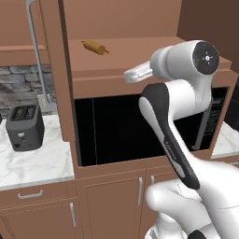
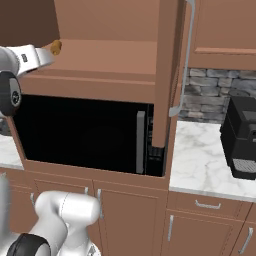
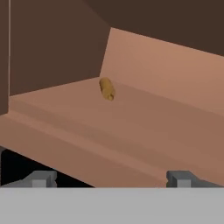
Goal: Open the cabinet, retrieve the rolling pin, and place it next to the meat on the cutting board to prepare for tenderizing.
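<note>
Cabinet [image 1: 60,70]: tall reddish-brown wall unit, doors swung open w/ long silver bar handles; shelf inside.
Rolling pin [image 1: 94,47]: small tan cylinder lying on cabinet shelf, toward the back, nothing touching it.
Gripper [image 3: 111,178]: fingers spread wide, holding nothing, at the shelf's front edge, well short of the pin.
Microwave [image 1: 116,126]: dark opening directly below cabinet shelf.
Toaster [image 1: 24,127]: dark, on marble counter left of cabinet.
Coffee machine [image 2: 241,137]: black, on counter right of cabinet.
</note>
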